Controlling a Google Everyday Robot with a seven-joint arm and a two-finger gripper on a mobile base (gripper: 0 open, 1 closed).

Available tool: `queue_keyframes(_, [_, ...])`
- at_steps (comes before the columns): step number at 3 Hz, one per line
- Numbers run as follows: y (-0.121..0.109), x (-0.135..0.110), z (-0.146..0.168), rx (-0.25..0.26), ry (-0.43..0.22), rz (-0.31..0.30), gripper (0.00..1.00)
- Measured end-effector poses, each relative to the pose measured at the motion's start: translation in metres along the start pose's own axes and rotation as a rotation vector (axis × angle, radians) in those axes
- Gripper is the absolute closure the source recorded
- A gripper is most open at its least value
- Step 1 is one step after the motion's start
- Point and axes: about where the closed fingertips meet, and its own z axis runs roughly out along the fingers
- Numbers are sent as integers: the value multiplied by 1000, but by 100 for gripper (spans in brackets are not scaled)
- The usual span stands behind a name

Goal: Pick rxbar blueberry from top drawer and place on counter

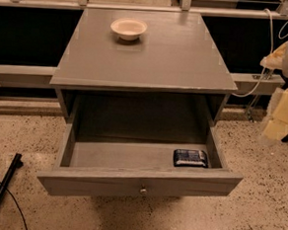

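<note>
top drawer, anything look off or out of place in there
Nothing stands out. The top drawer is pulled open and level, with the rxbar blueberry lying flat in its front right corner. The cream bowl sits upright on the counter, nothing spilled. The gripper is at the right edge, clear of the cabinet.

Cream bowl [128, 29] stands upright in the upper centre of the frame. Speckled floor [255, 214] fills the lower part, and a black pole [0, 191] lies slanted on it at the lower left. White cable [270, 46] — upper right — hangs down below the pale rail [43, 3] running along the top edge.
</note>
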Motion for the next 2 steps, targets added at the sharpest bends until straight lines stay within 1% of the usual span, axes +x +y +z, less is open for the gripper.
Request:
queue_keyframes(1, [0,0,0,0,0,0,0])
queue_keyframes(2, [0,-10,34,-41,-44,-74,0])
